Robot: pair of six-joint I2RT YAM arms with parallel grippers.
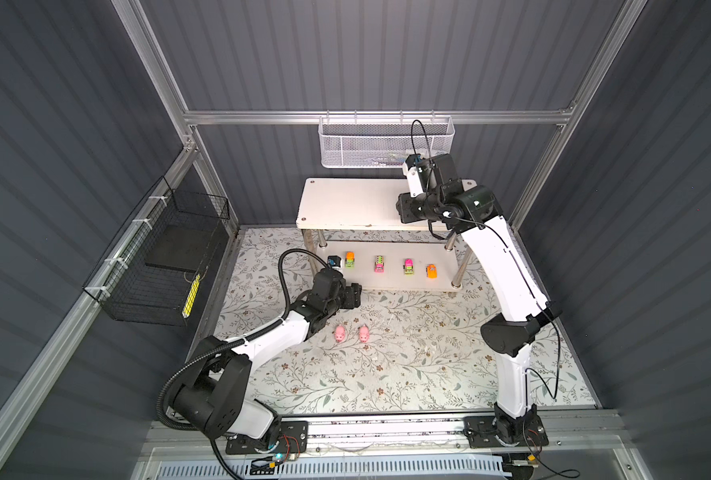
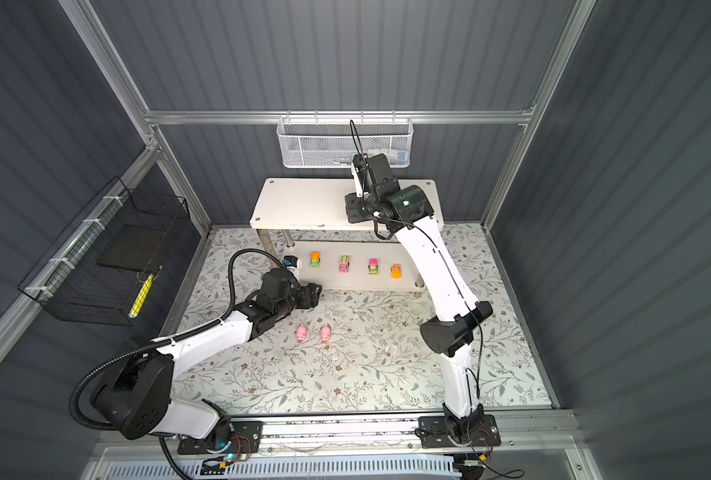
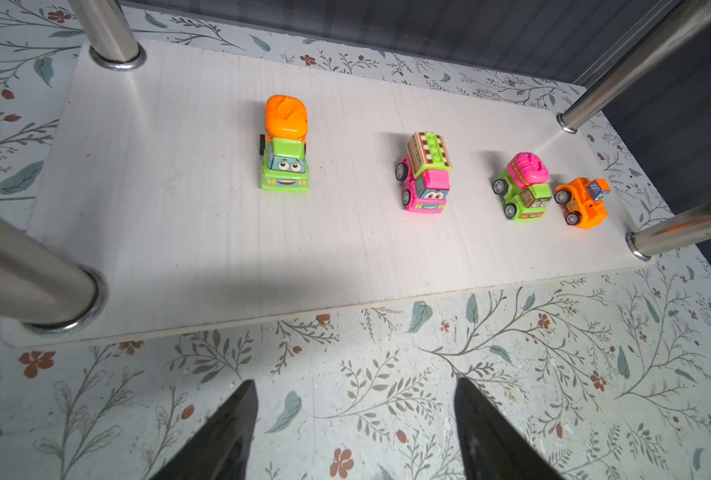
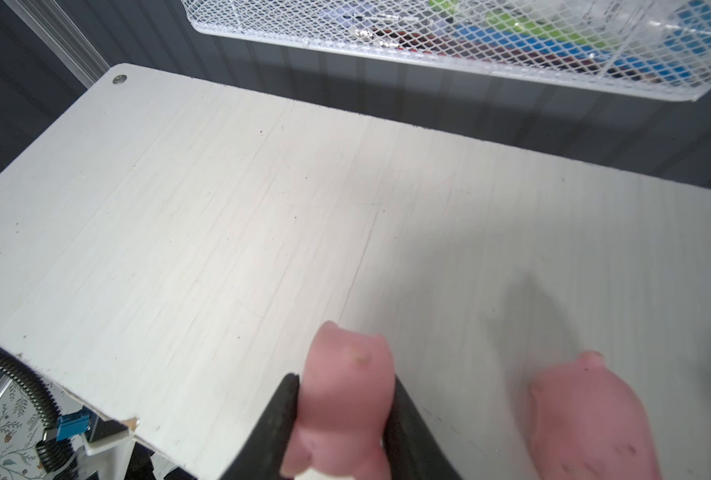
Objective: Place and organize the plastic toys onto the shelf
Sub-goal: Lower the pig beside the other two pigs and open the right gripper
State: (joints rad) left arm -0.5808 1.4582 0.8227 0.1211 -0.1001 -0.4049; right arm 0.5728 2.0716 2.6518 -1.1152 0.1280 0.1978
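Note:
The white shelf [image 1: 345, 203] stands at the back of the floral mat. Its lower board [image 3: 179, 208] carries several toy vehicles in a row: green-orange [image 3: 285, 143], pink [image 3: 425, 174], green-pink [image 3: 524, 187] and orange [image 3: 582, 202]. My right gripper [image 4: 345, 378] hovers over the top board [image 4: 220, 208], shut on a pink pig [image 4: 347, 365]. Another pig [image 4: 586, 415] rests on the board beside it. Two more pigs [image 1: 340, 333] [image 1: 364, 333] lie on the mat. My left gripper [image 3: 355, 382] is open and empty, low over the mat in front of the lower board.
A white mesh basket [image 1: 385, 141] hangs on the back wall above the shelf. A black wire basket [image 1: 158, 257] hangs on the left wall. Shiny metal posts [image 3: 25, 266] stand at the shelf's corners. The floral mat [image 1: 387, 365] spreads in front.

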